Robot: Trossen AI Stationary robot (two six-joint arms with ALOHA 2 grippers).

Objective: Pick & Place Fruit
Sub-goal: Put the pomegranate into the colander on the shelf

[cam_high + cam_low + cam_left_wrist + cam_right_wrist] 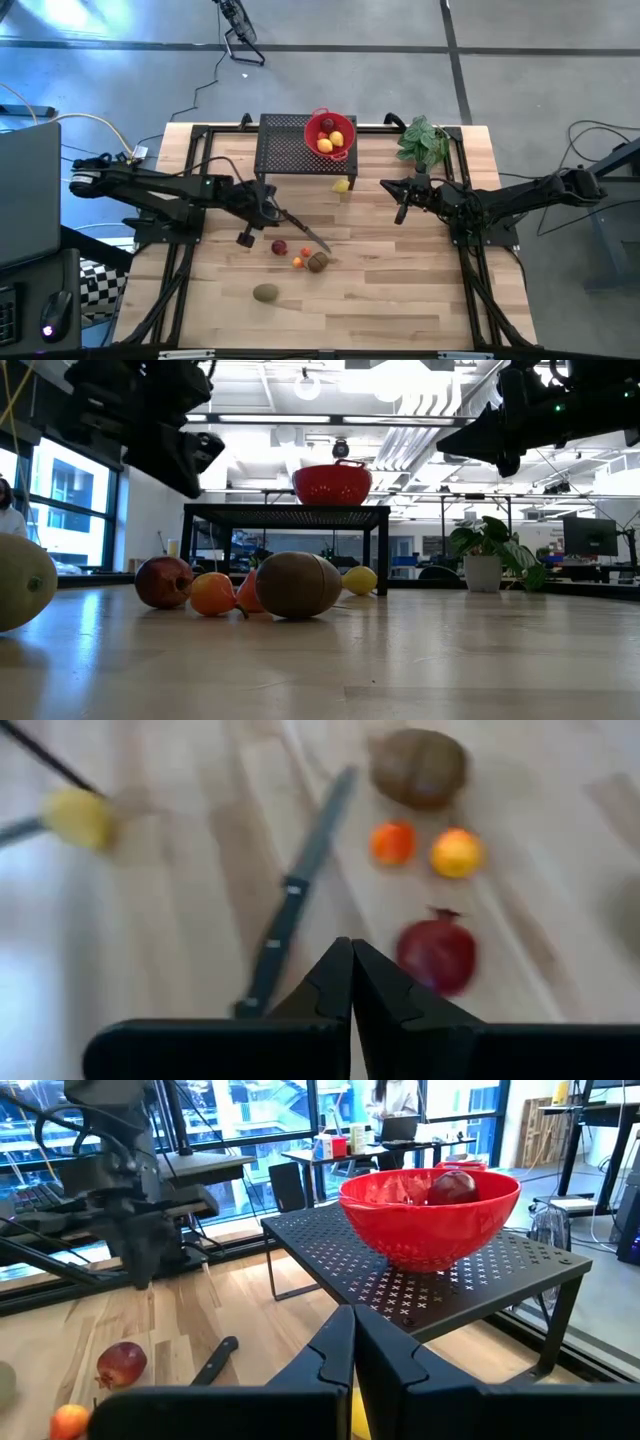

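Fruit on counter: a dark red fruit (279,247), two small orange fruits (299,262) and a brown kiwi (318,262) lie close together near the counter's middle; the oranges sit between the red fruit and the kiwi.
Second kiwi: a greener kiwi (265,293) lies apart from that cluster, nearer the counter's front edge.
Lemon: one lemon (342,185) lies on the counter just beside the rack's front edge, below the bowl.
Bowl: a red bowl (312,137) stands on the rack's right end; it holds two yellow lemons (330,142) and a dark red fruit (327,125).
Rack: a black perforated rack (285,150) stands at the counter's back edge, raised on thin legs.
Knife: a dark-handled knife (305,231) lies aslant on the counter, just behind the fruit cluster.
Left gripper: the left gripper (352,982) hangs above the counter close to the red fruit and the knife handle, fingers pressed together, pinching nothing.
Right gripper: the right gripper (354,1342) hangs right of the lemon, facing the rack and bowl, fingers pressed together, empty.
Plant: a green leafy plant (423,141) stands at the counter's back right corner.
Counter: the counter (400,310) is light wood planks.
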